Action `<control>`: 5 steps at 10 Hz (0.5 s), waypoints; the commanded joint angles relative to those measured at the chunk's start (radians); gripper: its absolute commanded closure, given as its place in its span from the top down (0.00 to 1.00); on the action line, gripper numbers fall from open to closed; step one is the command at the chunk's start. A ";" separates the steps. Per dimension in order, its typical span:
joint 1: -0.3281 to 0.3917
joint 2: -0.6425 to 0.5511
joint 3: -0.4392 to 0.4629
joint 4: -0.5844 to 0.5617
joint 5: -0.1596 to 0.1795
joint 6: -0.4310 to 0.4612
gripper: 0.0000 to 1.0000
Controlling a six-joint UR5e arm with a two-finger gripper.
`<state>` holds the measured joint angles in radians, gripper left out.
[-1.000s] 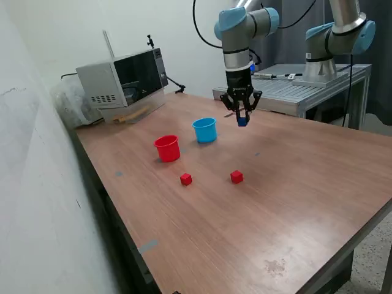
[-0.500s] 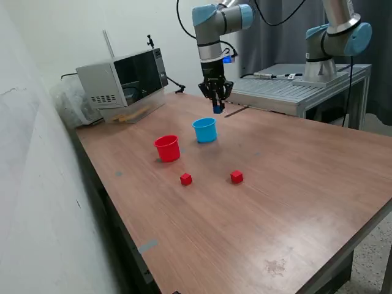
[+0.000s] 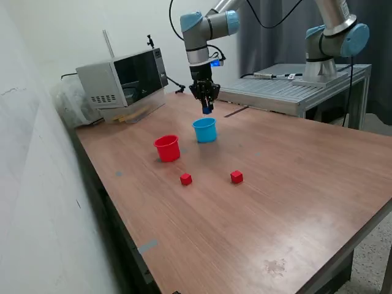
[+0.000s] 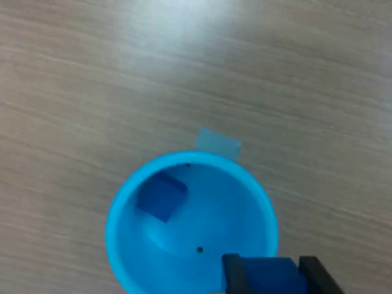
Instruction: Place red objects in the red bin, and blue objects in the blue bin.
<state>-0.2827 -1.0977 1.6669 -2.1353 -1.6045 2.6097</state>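
Your gripper [image 3: 206, 109] hangs just above the light blue cup [image 3: 205, 130], fingers [image 4: 231, 274] closed on a dark blue cube [image 4: 268, 277]; in the wrist view you see the cube pinched between both pads over the cup's rim. A second dark blue cube [image 4: 162, 195] lies inside the cup, against its inner wall. The red cup [image 3: 167, 148] stands upright on the wooden table [image 3: 294, 184], just to the exterior view's left of the blue one and slightly nearer. Two red cubes, one [image 3: 186, 179] and the other [image 3: 236, 177], sit apart on the table, nearer than both cups.
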 commanded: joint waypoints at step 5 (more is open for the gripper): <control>-0.010 0.018 -0.056 0.003 0.003 0.007 1.00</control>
<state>-0.3004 -1.0715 1.6159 -2.1352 -1.6055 2.6142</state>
